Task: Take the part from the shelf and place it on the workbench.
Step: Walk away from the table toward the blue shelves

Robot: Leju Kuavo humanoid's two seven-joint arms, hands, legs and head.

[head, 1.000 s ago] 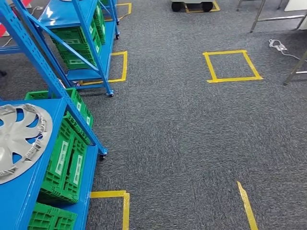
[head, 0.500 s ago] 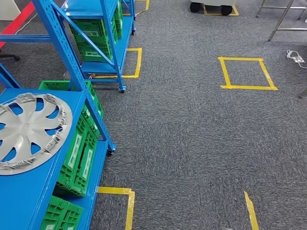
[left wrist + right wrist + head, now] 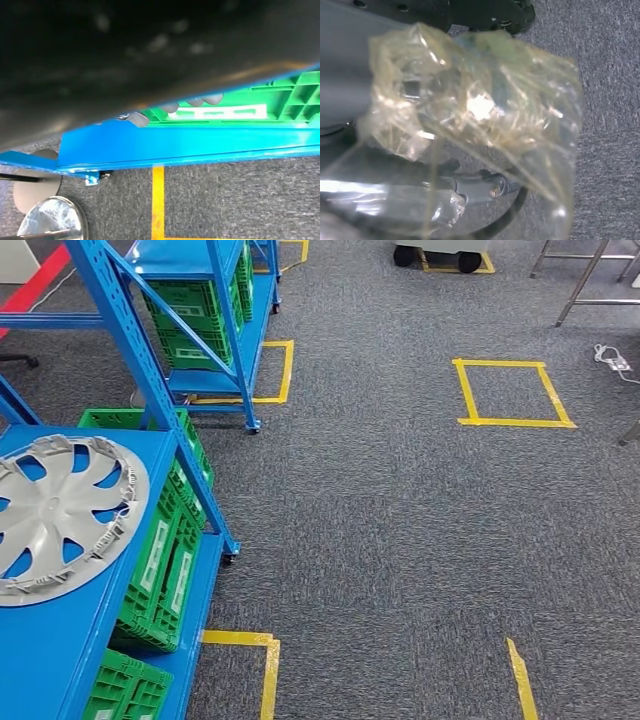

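The part, a silver hubcap [image 3: 64,515], lies flat on the top board of the blue shelf [image 3: 45,650] at the left of the head view. In the left wrist view, grey fingertips [image 3: 139,119] of my left hand [image 3: 177,106] show in a row, apart, beside the shelf's blue edge [image 3: 188,145] with nothing in them. Most of that hand is behind a dark blur. In the right wrist view, crumpled clear plastic [image 3: 478,105] covers my right hand [image 3: 471,187], hiding its fingers.
Green crates [image 3: 162,560] fill the shelf's lower levels. A second blue shelf [image 3: 219,330] stands further back. Grey carpet carries a yellow tape square [image 3: 513,422] and a tape corner [image 3: 268,660]. Metal table legs [image 3: 577,285] and a white cable [image 3: 615,358] are at the far right.
The camera has turned left since a second ago, so the hubcap and shelf show more fully. Since half a second ago the scene has barely shifted.
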